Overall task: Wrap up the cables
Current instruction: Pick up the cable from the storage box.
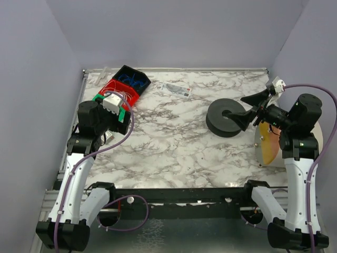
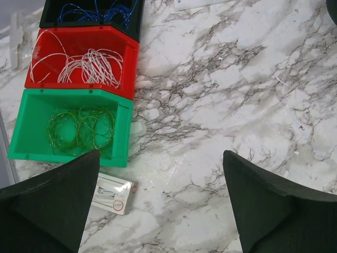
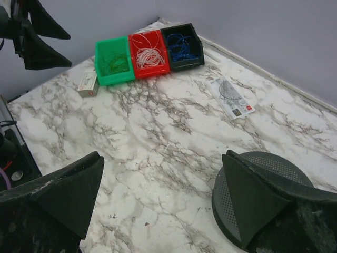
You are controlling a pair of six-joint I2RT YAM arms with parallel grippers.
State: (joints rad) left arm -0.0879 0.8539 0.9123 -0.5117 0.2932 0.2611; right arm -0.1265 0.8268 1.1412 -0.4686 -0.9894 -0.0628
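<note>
Thick ring, black, round, lies flat on white marble desk (image 1: 168, 142). Left gripper (image 2: 160, 154) and right gripper (image 3: 163, 156) both stand wide, holding nothing.

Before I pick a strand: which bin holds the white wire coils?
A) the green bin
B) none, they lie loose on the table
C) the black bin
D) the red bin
D: in the left wrist view the white coils lie inside the red bin, while the green bin holds green wire and the black bin blue wire.
</note>
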